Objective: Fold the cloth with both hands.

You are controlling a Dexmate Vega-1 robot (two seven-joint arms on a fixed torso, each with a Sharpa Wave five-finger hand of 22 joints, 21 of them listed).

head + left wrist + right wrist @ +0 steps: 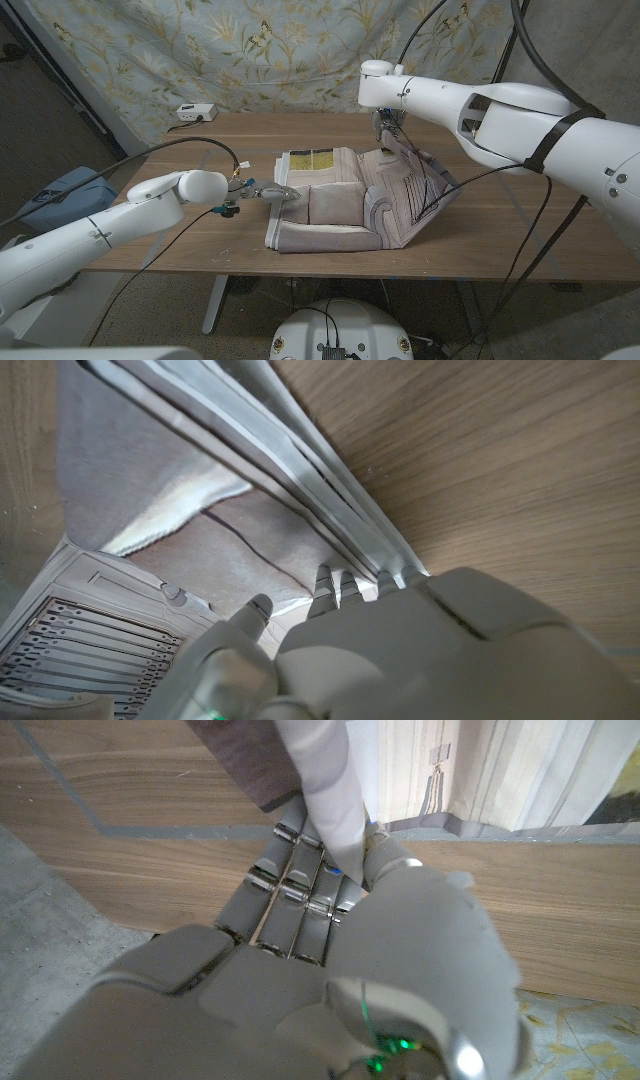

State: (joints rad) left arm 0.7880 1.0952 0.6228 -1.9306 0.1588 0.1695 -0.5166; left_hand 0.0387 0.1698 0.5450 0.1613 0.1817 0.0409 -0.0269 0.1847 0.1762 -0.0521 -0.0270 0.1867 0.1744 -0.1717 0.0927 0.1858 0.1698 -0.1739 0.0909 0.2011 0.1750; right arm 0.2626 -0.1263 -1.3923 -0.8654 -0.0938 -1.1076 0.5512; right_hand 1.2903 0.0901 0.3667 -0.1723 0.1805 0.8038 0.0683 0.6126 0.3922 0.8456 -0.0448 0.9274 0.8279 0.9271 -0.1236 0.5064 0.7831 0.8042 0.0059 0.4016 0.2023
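A grey-lilac cloth (335,205) with striped panels lies partly folded at the middle of the wooden table (200,250). My right hand (388,130) hovers over its far right part and pinches a raised fold of the cloth (325,790) between thumb and fingers (300,870). That side hangs up from the table. My left hand (268,192) reaches in at the cloth's left edge. Its fingertips (340,582) touch the hem of the cloth (230,530), and the thumb stands apart from them with nothing plainly held.
A small white box (195,112) with a cable sits at the table's far left corner. A flowered curtain (250,50) hangs behind the table. A blue bag (60,198) lies on the floor to the left. Bare wood runs along the front edge.
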